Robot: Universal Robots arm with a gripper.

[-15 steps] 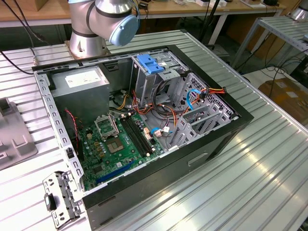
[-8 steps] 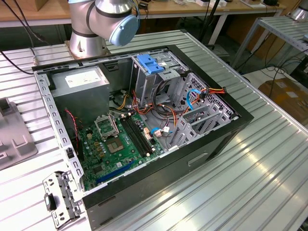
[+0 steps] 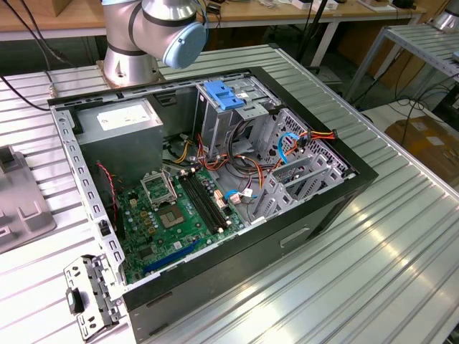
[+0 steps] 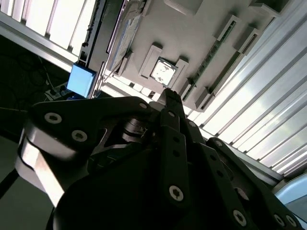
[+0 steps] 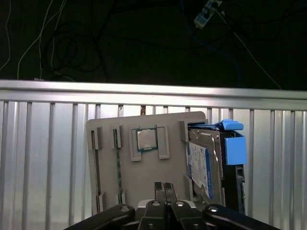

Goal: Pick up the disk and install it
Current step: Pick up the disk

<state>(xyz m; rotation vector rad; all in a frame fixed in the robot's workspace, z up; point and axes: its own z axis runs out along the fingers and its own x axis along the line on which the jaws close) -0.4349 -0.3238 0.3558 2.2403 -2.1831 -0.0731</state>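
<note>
One disk (image 5: 204, 163) w/ blue rails sat in grey tray (image 5: 144, 177); gripper (image 5: 163, 185) nearby, pinched fully closed, held nothing.

No legible text is showing. The flat silver-metal hard drive (image 5: 213, 160) is carrying a white-and-blue printed label (image 5: 197, 165), and the grey power-supply box (image 3: 123, 140) a white sticker (image 3: 117, 117), both too small to decipher.

The ribbed metal tabletop (image 3: 387, 236) carries an open computer case (image 3: 287, 240) (lying on its side), a grey tray (image 3: 18, 208) at the exterior view's left, and a loose metal bracket (image 3: 90, 294) nearer.
</note>
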